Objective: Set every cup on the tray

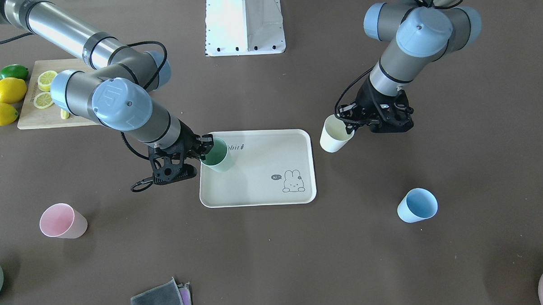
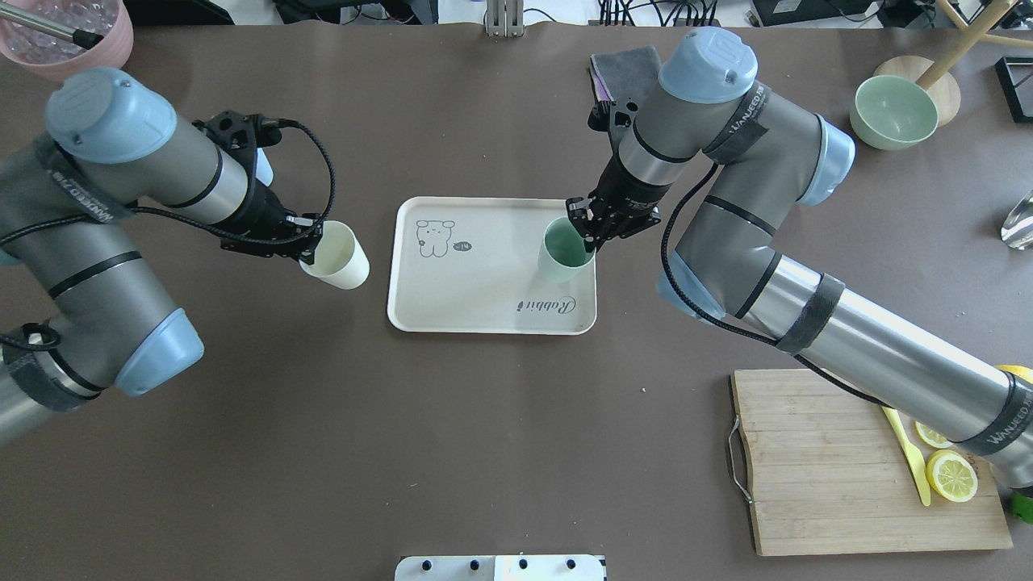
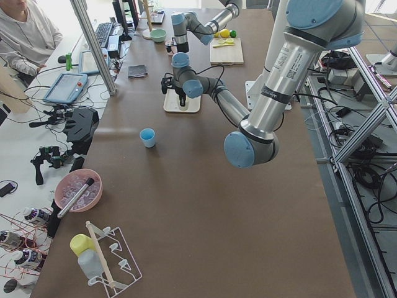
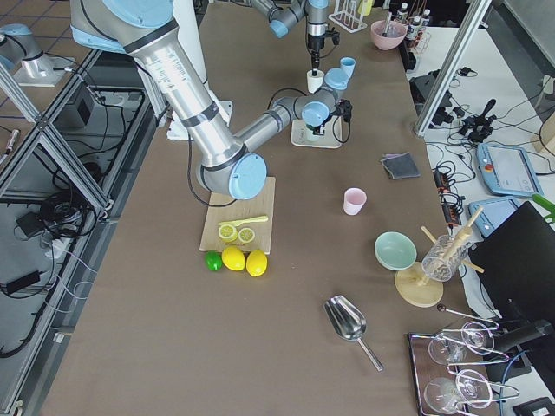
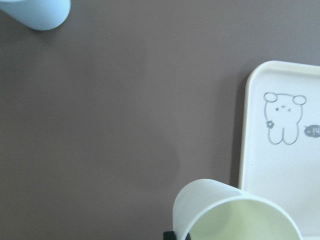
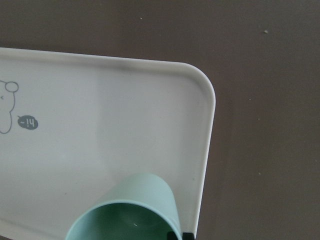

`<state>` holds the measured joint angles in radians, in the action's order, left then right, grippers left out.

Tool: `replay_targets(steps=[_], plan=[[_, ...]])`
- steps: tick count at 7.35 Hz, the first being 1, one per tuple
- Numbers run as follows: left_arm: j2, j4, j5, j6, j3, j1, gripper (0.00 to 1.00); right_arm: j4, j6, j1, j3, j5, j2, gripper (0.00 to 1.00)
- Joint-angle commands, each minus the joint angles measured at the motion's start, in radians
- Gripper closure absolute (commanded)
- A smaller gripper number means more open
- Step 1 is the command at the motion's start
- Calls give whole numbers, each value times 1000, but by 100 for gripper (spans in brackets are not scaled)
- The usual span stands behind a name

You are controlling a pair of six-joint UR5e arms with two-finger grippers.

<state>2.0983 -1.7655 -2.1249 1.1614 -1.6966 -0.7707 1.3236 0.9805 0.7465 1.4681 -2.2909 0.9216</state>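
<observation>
My right gripper point(image 2: 587, 232) is shut on the rim of the mint green cup point(image 2: 563, 252) and holds it tilted over the right end of the beige tray point(image 2: 476, 298); I cannot tell whether the cup touches it. My left gripper point(image 2: 311, 246) is shut on the rim of the cream white cup point(image 2: 337, 257), tilted above the table just left of the tray. The pale pink cup point(image 1: 62, 220) and the light blue cup point(image 1: 417, 204) stand upright on the table, apart from the tray point(image 1: 272, 166). In the overhead view the pink cup is hidden behind my right arm.
A wooden cutting board point(image 2: 823, 460) with lemon slices and a yellow knife lies at the front right, with whole lemons point(image 1: 7, 91) beside it. A folded grey cloth point(image 1: 161, 301), a sage-green bowl point(image 2: 892, 111) and a pink bowl point(image 2: 64, 36) lie along the far edge.
</observation>
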Motion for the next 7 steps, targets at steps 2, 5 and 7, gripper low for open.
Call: replay_targets(steps=[2,5,7], plan=[[84,0,70,90,63,75,100,3,4,5,72,4,45,0],[126,-2,111,141,109,122,12,69,-79,176,133,-22,117,0],[129,3,144,132,104,126,3,68,-259,279,56,-6,145,1]])
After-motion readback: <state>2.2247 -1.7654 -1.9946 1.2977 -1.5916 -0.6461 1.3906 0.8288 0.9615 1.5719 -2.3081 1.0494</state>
